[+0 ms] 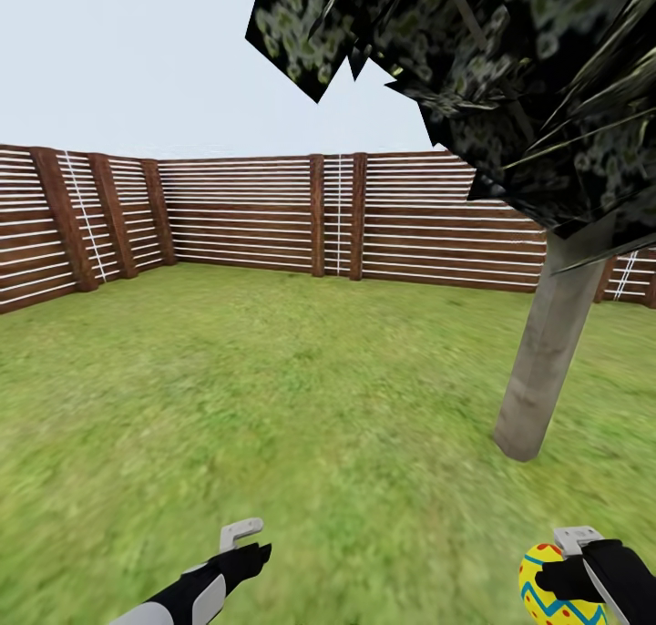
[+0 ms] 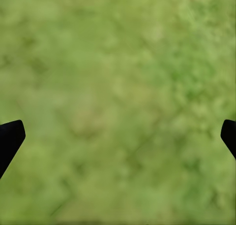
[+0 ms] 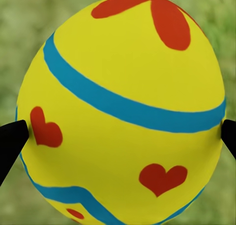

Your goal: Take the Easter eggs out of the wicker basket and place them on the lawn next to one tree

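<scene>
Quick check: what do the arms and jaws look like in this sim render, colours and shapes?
In the head view the left arm has a white shell with black segments, ending in a black wrist. A light grey bracket sits above the left gripper. The right gripper is black with the same grey bracket. In the wrist views the fingertips are plain black, tapered wedges. No cables or markings visible.

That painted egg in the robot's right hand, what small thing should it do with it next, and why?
Probably carry the egg forward and to the right, toward the foot of the tree, then lower it. The right gripper has its fingers pressed on the egg's sides, well above the grass, and the trunk stands ahead, not yet beside the egg.
</scene>
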Controlling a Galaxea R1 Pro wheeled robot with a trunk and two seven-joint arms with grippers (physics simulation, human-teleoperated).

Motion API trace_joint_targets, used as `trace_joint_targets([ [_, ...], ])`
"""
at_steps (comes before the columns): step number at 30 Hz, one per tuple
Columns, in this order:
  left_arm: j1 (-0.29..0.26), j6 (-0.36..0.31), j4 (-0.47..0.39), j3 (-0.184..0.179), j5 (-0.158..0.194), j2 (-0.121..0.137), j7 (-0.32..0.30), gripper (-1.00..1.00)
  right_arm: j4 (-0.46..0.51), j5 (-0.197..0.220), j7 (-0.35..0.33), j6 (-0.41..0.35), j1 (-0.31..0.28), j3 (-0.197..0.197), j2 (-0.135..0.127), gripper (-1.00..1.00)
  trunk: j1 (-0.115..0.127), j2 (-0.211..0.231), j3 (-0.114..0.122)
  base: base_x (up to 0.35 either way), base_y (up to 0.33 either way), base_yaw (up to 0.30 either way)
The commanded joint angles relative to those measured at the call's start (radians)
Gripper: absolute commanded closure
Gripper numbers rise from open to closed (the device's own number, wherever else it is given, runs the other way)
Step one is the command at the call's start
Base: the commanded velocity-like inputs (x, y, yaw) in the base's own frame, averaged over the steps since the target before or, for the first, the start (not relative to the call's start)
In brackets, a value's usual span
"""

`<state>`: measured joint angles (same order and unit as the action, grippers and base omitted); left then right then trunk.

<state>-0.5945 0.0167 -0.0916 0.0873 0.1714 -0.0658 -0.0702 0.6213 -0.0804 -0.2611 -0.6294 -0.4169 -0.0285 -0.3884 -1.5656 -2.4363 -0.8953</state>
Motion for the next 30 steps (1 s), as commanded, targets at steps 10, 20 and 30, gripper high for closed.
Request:
trace_joint_targets([
  [10,-0.001,0.002,-0.020,0.009,0.004,0.002,-0.005,-1.00,0.001,-0.009,-0.009,-0.003,0.000,-0.004,0.000,1.00,-0.035,-0.064,-0.033,0.000,0.000,0.000],
  [20,-0.001,-0.002,-0.068,0.019,0.005,0.003,-0.004,-1.00,0.001,-0.009,-0.009,-0.003,0.000,-0.004,0.000,1.00,-0.039,-0.066,-0.072,0.000,0.000,0.000],
  [30,-0.001,-0.003,-0.212,0.118,0.017,0.018,-0.001,-1.00,0.001,-0.009,-0.010,-0.003,0.000,-0.003,0.000,1.00,-0.044,-0.069,-0.110,0.000,0.000,0.000],
])
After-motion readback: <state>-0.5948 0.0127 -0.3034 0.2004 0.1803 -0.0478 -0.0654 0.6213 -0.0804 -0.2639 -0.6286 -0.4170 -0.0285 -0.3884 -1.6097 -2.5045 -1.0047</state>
